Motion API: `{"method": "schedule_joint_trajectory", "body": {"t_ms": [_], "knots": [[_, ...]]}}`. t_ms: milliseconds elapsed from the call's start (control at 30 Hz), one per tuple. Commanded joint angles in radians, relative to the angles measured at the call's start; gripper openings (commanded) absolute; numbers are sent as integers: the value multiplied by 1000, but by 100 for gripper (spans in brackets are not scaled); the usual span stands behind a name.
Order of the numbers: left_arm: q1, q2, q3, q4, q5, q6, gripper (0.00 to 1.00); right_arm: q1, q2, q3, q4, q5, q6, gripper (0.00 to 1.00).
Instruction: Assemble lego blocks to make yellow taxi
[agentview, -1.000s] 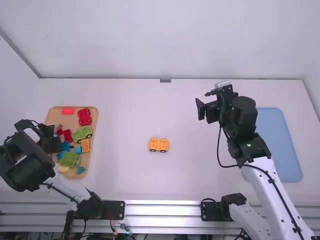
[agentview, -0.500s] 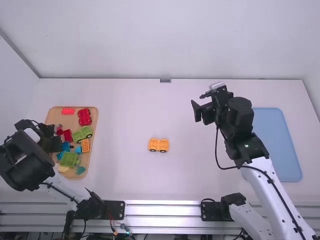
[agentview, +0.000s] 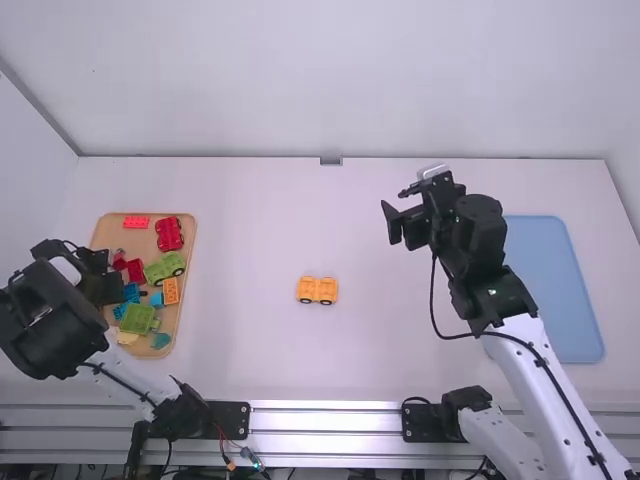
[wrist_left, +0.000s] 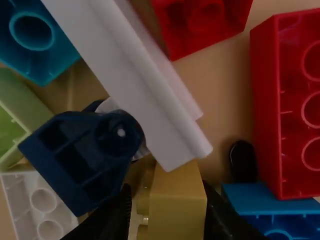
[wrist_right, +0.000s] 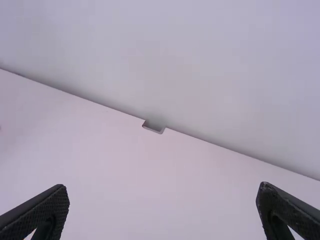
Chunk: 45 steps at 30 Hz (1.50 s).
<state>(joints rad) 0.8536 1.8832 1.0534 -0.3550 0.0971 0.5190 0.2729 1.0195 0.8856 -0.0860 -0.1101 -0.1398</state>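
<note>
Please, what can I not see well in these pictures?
Tan tray, left side, high view: covered by left arm.
Blue tray, left edge, high view: behind right arm.
Yellow block, one end, left wrist view: bottom edge cuts it.
White piece, one end, left wrist view: top edge cuts it.
Orange vehicle, studs, high view: too small.

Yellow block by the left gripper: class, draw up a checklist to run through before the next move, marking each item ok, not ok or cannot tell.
1. Left gripper at the yellow block: ok.
2. Firm hold on that block: cannot tell.
3. Block's end free of overlap in the left wrist view: not ok, a white piece crosses it.
4. Wheeled orange-yellow base away from both grippers: ok.
5. Yellow block on the base: not ok.
6. Right gripper open: ok.
</note>
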Motion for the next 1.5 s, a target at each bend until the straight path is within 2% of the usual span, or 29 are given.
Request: {"method": "schedule_joint_trajectory", "body": {"t_ms": [0, 200, 400, 467, 500, 533, 700, 800, 1067, 1233, 1467], "knots": [[4, 21, -15, 0, 10, -2, 34, -6, -14, 39, 5, 2, 0, 98], [4, 21, -14, -4, 15, -3, 22, 1, -14, 39, 4, 2, 0, 99], [3, 21, 27, -83, 8, -18, 27, 1, -13, 39, 2, 2, 1, 99], [3, 21, 39, -91, 12, -36, 23, 1, -13, 39, 0, 6, 0, 99], [3, 21, 40, -91, 11, -44, 15, 1, -13, 39, -3, 5, 0, 99], [3, 21, 39, -91, 12, -44, 13, 1, -13, 39, -4, 5, 0, 99], [3, 14, 48, -106, 23, -47, 8, 1, -13, 39, -3, 5, 0, 99], [3, -5, 81, -141, 15, -112, 2, 1, -13, 39, -4, 5, 1, 99], [-40, -169, 116, -216, 19, -190, 2, 2, -10, 39, 1, -3, 57, 99], [-197, -364, 60, -159, 28, -134, 2, -7, 62, 39, 65, -102, 101, 99], [-602, -636, -135, 115, 72, 101, 2, -91, 298, 39, 261, -555, 275, 99]]}}
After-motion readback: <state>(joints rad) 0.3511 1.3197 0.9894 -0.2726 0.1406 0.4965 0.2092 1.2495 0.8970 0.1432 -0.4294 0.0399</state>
